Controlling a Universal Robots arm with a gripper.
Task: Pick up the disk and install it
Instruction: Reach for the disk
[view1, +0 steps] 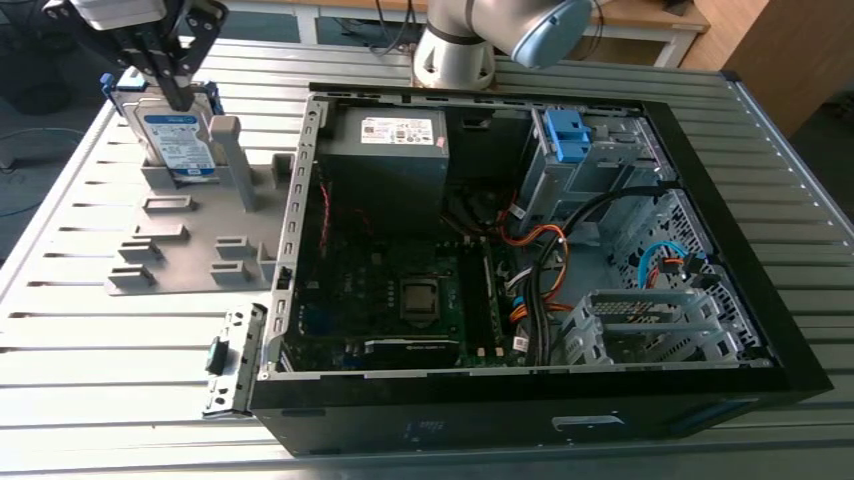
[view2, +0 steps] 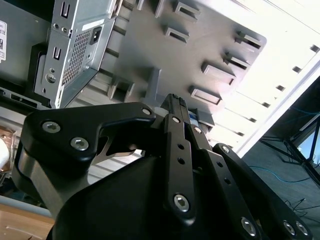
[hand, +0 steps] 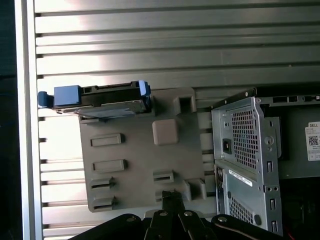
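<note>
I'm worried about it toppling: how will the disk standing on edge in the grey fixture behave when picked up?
The disk looks rigid metal, so it probably won't flex and is likely heavy for its size. Standing on edge in the grey fixture, it could tip if nudged sideways.

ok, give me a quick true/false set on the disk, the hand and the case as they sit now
1. The disk stands on edge in the grey fixture on the table, outside the case. True.
2. The disk is seated in the drive cage. False: it sits in the fixture, at the exterior view's left.
3. The case is open, with the motherboard exposed. True.
4. The power supply lies on the fixture. False: it is mounted inside the case, in a corner.
5. The hand is reaching into the case. False: in the exterior view it is over the disk, outside the case.
</note>
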